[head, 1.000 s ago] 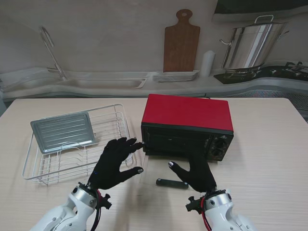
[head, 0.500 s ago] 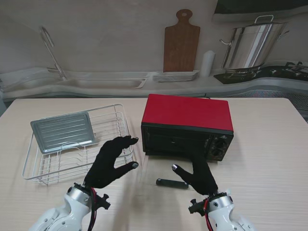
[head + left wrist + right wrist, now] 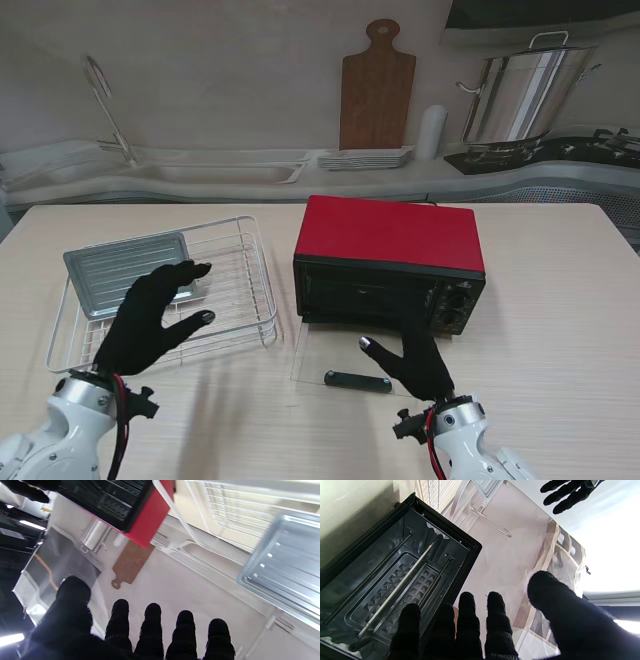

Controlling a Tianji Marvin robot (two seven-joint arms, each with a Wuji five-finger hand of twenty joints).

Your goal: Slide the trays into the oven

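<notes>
Pale wood table [image 3: 560, 290] with red oven [image 3: 390, 260], its glass door [image 3: 345, 365] flat, beside wire rack [image 3: 240, 300].

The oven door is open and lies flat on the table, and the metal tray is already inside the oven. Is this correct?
Not quite. The door of the oven is open and flat, but the metal tray is not inside: it lies in the wire rack to the oven's left, as the stand view shows. The right wrist view shows no tray in the oven cavity.

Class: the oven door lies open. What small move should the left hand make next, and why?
Probably move the left hand further left, its fingers still open, to the left end of the metal tray lying in the wire rack. The oven door is down, its cavity bare, and the right hand holds nothing.
</notes>
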